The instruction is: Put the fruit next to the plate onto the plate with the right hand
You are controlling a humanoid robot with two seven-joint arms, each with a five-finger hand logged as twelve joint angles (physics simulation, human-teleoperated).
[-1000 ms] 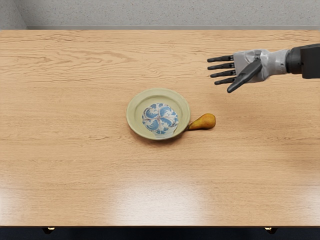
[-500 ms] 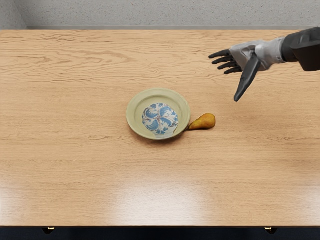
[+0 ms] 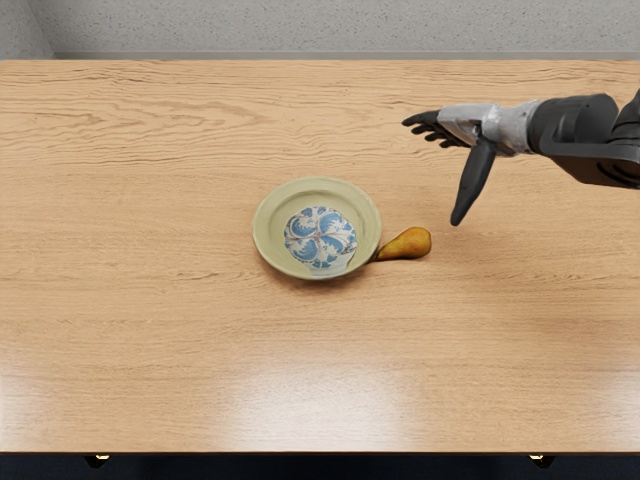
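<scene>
Reading from the left, we meet first the wooden table, whose grained top fills nearly the whole head view; a grey wall runs along its far edge.

Near the middle of the table stands the plate. It is round, with a pale green rim and a blue-and-white pattern in its well.

Just to the right of the plate lies the fruit, a yellow-brown pear, resting on its side on the table top. Its narrow stem end points left and reaches the plate's right rim, where the two appear to touch. Its rounded end points right. The pear therefore lies beside the plate, not on it.

Farther right, and toward the far edge, we find the right hand. Its dark forearm enters from the picture's right edge. The hand hovers above the table, up and to the right of the pear and clearly apart from it.

Its four fingers are stretched toward the left and lie close side by side. The thumb is spread well away from them and points down toward the table, ending to the upper right of the pear. We see the hand relaxed and unclenched, grasping nothing.
</scene>
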